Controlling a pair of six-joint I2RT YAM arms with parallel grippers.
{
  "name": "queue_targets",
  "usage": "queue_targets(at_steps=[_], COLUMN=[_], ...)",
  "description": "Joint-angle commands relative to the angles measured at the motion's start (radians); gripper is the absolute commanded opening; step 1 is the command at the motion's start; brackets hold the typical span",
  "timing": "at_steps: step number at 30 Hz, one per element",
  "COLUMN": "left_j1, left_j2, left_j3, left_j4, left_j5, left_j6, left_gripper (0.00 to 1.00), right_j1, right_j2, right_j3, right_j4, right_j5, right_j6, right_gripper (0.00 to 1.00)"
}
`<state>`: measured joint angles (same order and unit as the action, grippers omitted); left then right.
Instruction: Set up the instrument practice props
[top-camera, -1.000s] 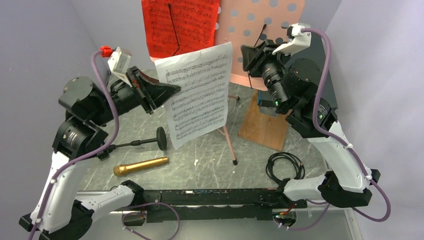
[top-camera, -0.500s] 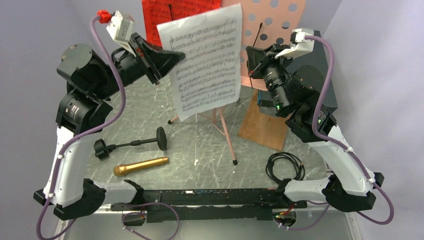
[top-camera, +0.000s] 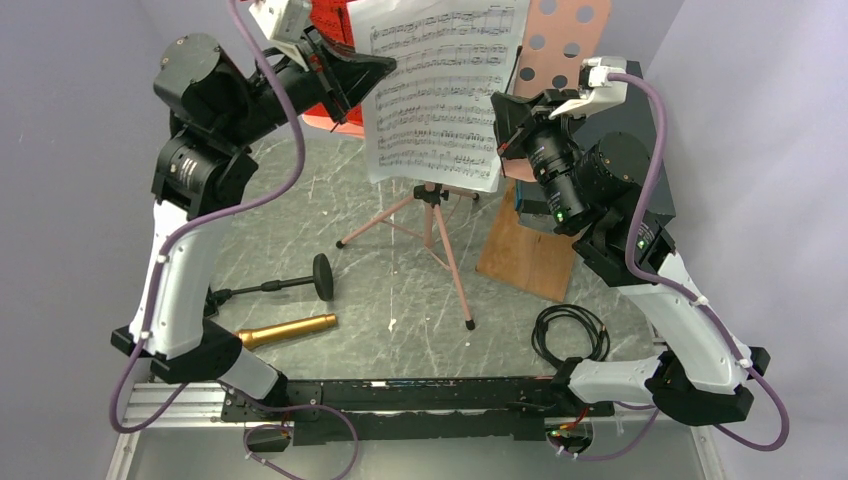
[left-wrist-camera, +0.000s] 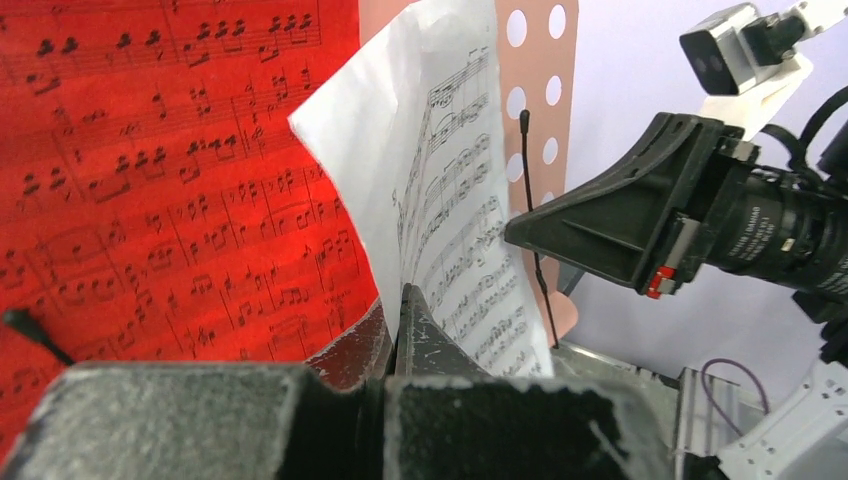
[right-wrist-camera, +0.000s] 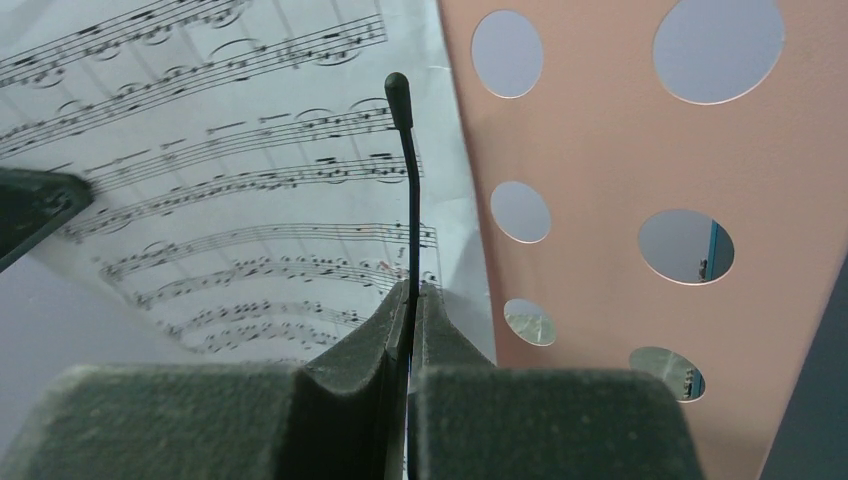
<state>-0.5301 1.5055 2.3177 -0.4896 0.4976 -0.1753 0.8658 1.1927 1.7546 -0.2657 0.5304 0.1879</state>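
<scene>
While the left gripper (top-camera: 388, 66) is clamped on the left edge of the white music sheet (top-camera: 440, 90), holding it up in front of the pink music stand (top-camera: 560, 50) at 12 o'clock of the table, the right gripper (right-wrist-camera: 410, 300) is pinched shut on the stand's thin black retainer wire (right-wrist-camera: 408, 180), right by the page's 3 o'clock edge.

Stuff I'd worry about: the page is held by one edge only and it's curling in the left wrist view. Pushing it toward the desk could buckle or crease it, or it could end up in front of the wire instead of tucked behind it.

If the right arm pulls that wire too far, it could bend it or drag the whole stand. The tripod legs (top-camera: 440, 250) look pretty light, so a tip-over seems possible.

The red music sheet (left-wrist-camera: 150, 180) sits on the desk's 9 o'clock side, and the white one might snag its edge.

The gold microphone (top-camera: 285, 331) lies flat at 8 o'clock, with the black mic stand (top-camera: 275, 285) on its side just beside it. Neither is set up yet.
</scene>
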Motion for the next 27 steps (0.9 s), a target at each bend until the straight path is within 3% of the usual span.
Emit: queue_targets(at_steps=[1,14,27], left_j1=[-0.001,0.000,0.001], left_j2=[0.039,0.163,0.158], left_j3=[0.076,0.163,0.148], left_j4=[0.083,0.317,0.379], left_j5=[0.082,0.174,0.149], left_j6=[0.104,0.128,0.142], left_gripper=[0.00,0.00,0.00], right_j1=[-0.005,-0.005,-0.005], right_j2=[-0.035,-0.037,-0.018], right_j3=[0.006,0.017,0.045], right_j4=[0.091,0.093,0.076], right_j5=[-0.040,-0.075,-0.087], right_j6=[-0.054,-0.092,-0.092], right_gripper=[0.00,0.00,0.00])
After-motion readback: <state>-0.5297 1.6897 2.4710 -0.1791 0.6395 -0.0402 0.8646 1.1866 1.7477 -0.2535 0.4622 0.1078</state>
